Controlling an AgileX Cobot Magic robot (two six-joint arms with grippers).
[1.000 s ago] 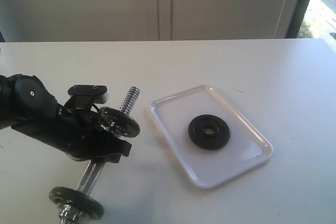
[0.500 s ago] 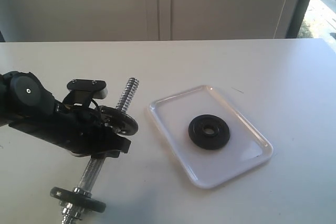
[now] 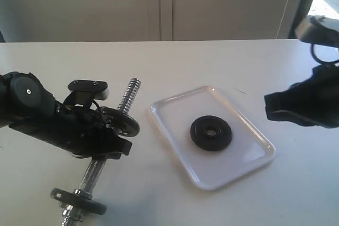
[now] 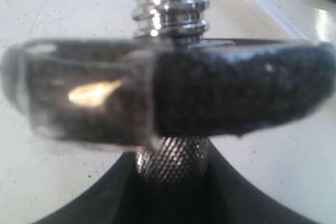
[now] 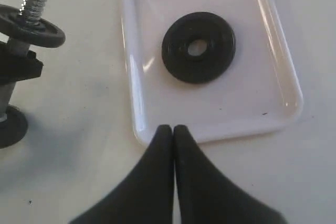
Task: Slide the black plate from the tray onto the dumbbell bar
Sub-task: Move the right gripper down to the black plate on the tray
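At the left, the left claw [image 3: 103,149] is clamped on the knurled middle of the dumbbell bar [image 3: 92,173], which runs slantwise across the white surface [image 3: 212,62]. A black disc [image 3: 121,121] sits on the bar just past the claw, below the bare threaded end, and another disc [image 3: 78,199] is at the near end. Just beside the bar lies the tray [image 3: 238,158], with the black plate [image 3: 211,133] flat near its middle, touched by nothing. At the right, the right claw [image 5: 173,129] hangs near the tray's edge, tips pressed together and empty.
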